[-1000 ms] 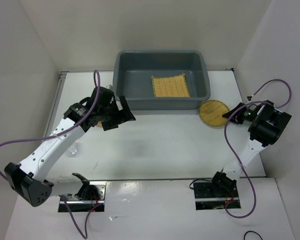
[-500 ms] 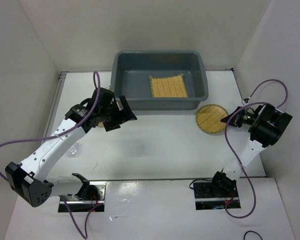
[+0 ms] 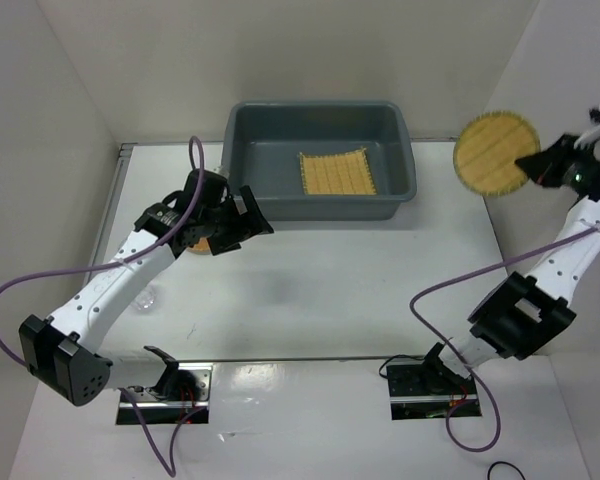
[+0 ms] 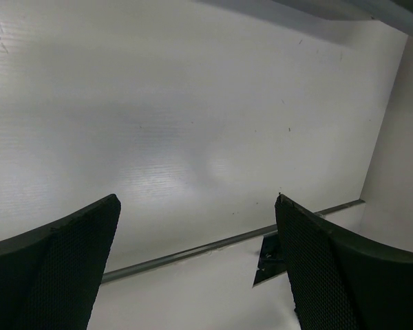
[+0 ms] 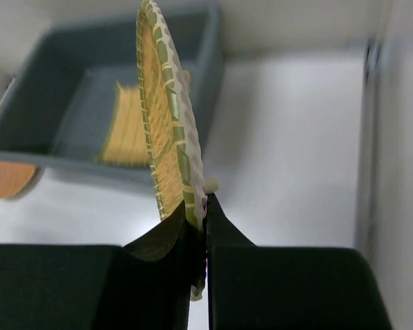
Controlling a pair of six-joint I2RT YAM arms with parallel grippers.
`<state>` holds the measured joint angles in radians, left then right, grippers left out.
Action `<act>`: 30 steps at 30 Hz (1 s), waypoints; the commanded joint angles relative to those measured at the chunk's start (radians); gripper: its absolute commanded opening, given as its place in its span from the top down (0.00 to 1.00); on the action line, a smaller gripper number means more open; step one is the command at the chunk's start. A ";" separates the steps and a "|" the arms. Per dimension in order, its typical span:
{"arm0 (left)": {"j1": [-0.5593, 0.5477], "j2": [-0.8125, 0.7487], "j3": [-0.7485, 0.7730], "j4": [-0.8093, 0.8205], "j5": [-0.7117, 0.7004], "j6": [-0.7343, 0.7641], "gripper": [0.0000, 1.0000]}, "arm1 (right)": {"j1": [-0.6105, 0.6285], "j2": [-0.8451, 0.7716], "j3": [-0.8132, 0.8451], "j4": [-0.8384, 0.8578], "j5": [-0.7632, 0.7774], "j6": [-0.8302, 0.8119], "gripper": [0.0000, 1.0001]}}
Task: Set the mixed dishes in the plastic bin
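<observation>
My right gripper (image 3: 530, 166) is shut on the edge of the round yellow woven mat (image 3: 495, 153) and holds it high in the air, right of the plastic bin (image 3: 310, 207). In the right wrist view the mat (image 5: 166, 124) stands edge-on, pinched between the jaws of the gripper (image 5: 205, 206). The square yellow bamboo mat (image 3: 333, 172) lies inside the bin. My left gripper (image 3: 252, 216) hovers open and empty by the bin's front left corner. The orange-brown disc (image 3: 196, 244) peeks out under the left arm. A clear glass cup (image 3: 145, 297) stands near the left edge.
The left wrist view shows bare white table between the open left gripper (image 4: 196, 206) fingers (image 4: 330, 268). The right wall stands close behind the right gripper. The right wrist view shows the bin (image 5: 27, 117), the square mat (image 5: 124, 127) and the disc (image 5: 10, 179) below.
The right gripper shut on the round woven mat, dragged it a little off the bin's corner, then lifted it high to the right. The left arm barely moved.
</observation>
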<state>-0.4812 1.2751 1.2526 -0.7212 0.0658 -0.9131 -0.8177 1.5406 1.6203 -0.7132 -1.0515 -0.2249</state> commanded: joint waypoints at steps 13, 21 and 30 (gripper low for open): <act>0.062 -0.169 -0.084 0.003 -0.003 0.003 0.01 | 0.719 0.458 0.495 0.218 0.096 0.273 1.00; 0.072 -0.342 -0.159 -0.072 -0.058 -0.093 0.01 | 0.844 0.739 0.674 0.129 0.267 0.133 1.00; 0.072 -0.375 -0.160 -0.147 -0.103 -0.152 0.01 | 0.865 0.929 0.774 0.106 0.516 0.013 0.97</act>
<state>-0.4145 0.9096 1.0859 -0.8490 -0.0116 -1.0325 0.0418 2.4386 2.3314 -0.6071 -0.6350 -0.1505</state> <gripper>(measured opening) 0.994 0.101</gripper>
